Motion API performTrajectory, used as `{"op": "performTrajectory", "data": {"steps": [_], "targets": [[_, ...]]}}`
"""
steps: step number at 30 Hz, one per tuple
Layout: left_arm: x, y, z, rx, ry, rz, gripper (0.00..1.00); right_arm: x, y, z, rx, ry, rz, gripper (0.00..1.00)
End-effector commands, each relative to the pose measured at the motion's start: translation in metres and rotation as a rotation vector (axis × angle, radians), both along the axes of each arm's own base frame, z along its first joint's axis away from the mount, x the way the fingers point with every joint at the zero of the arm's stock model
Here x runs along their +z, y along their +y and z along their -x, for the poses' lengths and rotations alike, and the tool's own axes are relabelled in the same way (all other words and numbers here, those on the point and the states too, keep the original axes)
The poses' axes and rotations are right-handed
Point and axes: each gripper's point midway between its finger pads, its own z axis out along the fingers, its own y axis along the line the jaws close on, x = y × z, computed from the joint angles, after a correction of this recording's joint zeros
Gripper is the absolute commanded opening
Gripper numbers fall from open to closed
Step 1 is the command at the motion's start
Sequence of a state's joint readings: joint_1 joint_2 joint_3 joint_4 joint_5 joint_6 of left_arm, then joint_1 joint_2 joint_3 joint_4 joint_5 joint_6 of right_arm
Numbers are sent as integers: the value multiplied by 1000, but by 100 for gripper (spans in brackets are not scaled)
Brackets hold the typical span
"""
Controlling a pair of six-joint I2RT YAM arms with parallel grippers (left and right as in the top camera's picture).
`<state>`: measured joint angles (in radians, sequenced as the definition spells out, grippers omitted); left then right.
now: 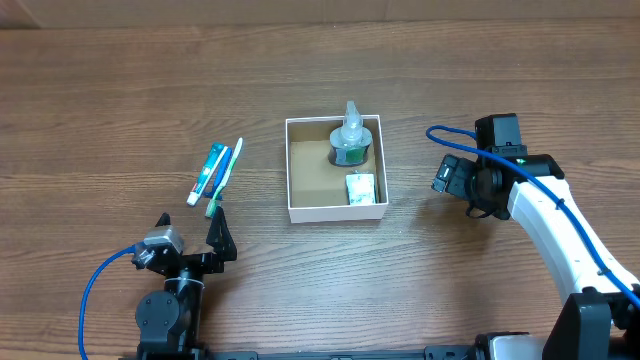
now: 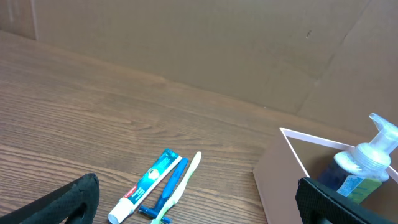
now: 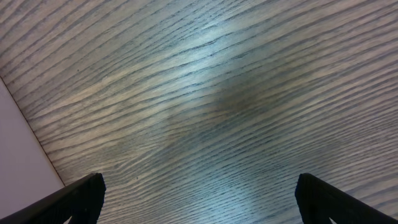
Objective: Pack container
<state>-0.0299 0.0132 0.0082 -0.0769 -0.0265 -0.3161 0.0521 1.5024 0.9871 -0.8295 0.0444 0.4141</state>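
The container (image 1: pixel 297 182) is a square white box with a brown inside, at the table's middle. In it stand a pump bottle (image 1: pixel 350 140) with a green label and a small green-white packet (image 1: pixel 361 188). The box wall (image 2: pixel 280 180) and the bottle (image 2: pixel 367 165) also show in the left wrist view. A toothpaste tube (image 1: pixel 207 173), a blue razor (image 1: pixel 221 170) and a pale green toothbrush (image 1: pixel 227 178) lie together left of the box; they also show in the left wrist view (image 2: pixel 155 180). My left gripper (image 1: pixel 190 235) is open and empty, near the front edge below them. My right gripper (image 1: pixel 455 185) is open and empty over bare wood right of the box.
A brown cardboard wall (image 2: pixel 217 43) stands behind the table. The right wrist view shows bare wood grain (image 3: pixel 217 106) and a strip of the box's white wall (image 3: pixel 18 162) at the left.
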Motion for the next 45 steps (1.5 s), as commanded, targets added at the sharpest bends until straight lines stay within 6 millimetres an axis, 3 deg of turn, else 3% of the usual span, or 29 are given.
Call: {"op": "performTrajectory", "data": {"steps": [1,21,25,32,35,40,42,45], "targets": [[1,2,0,10,-6,14,100,2,-3,-1,-6,-12,10,100],[1,1,0,1,-6,15,100,2,-3,-1,-6,-15,10,100],[5,-37,4,-211,-9,112,100,2,-3,-1,-6,-15,10,100],[17,-99,35,-610,16,179,100,2,-3,-1,-6,-15,10,100],[33,-92,42,-554,77,193,100,2,-3,-1,-6,-15,10,100],[96,-50,61,-303,139,51,100,2,-3,-1,-6,-15,10,100],[109,-32,64,-210,238,-22,100,2,-3,-1,-6,-15,10,100],[108,-6,65,-78,491,-90,100,2,-3,-1,-6,-15,10,100]]}}
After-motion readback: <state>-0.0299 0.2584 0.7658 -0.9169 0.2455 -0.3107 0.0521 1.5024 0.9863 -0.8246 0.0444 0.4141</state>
